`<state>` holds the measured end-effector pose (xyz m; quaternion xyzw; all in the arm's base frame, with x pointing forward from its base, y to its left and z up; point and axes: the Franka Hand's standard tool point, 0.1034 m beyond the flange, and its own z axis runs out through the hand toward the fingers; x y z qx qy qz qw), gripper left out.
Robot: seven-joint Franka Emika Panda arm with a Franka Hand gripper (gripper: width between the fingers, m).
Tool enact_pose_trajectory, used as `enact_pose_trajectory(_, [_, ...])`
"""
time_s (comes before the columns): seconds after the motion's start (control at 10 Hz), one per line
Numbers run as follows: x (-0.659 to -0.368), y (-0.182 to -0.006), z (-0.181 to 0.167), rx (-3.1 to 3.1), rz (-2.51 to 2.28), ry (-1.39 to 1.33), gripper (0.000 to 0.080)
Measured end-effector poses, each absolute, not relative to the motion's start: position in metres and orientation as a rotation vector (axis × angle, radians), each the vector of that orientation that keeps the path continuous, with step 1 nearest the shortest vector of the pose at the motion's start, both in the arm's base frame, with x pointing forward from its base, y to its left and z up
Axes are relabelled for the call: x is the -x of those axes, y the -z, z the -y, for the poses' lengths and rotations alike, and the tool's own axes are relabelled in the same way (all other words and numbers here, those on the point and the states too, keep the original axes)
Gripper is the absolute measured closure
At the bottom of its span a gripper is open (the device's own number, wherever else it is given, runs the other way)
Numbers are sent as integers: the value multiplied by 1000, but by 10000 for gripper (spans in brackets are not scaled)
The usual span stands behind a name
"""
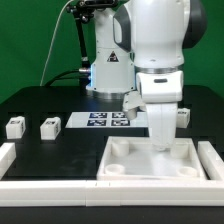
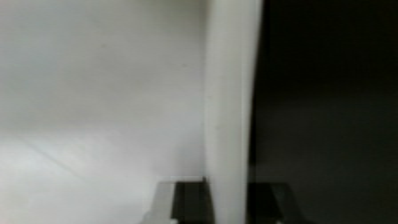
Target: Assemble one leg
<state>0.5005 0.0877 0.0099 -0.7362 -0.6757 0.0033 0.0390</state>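
Note:
Two legs, small white blocky pegs with marker tags, stand on the black table at the exterior view's left point(image 1: 14, 127) point(image 1: 49, 127). A third leg point(image 1: 183, 114) shows just beside the arm on the right. The large white square piece point(image 1: 130, 165) with raised rim and corner sockets lies at the front. My gripper point(image 1: 163, 138) reaches down onto its back rim. In the wrist view the two dark fingers point(image 2: 189, 203) stand on either side of the white rim point(image 2: 231, 100), with the gripper point(image 2: 228, 203) closed on it. No leg is in the gripper.
The marker board point(image 1: 106, 120) lies behind the white square piece, near the arm's base. White border bars lie at the front left point(image 1: 6, 158) and at the right point(image 1: 212, 160) of the table.

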Motion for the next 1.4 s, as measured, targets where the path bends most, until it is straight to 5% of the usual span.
enact_pose_trajectory(0.8, [-501, -9, -88, 2181, 2139, -19, 729])
enact_pose_trajectory(1.0, [-501, -9, -87, 2182, 2139, -20, 413])
enact_pose_trajectory(1.1, [-501, -9, -87, 2183, 2138, -20, 413])
enact_pose_trajectory(1.2, [-501, -9, -87, 2183, 2138, -20, 236])
enact_pose_trajectory(1.4, [-501, -9, -87, 2183, 2138, -20, 177])
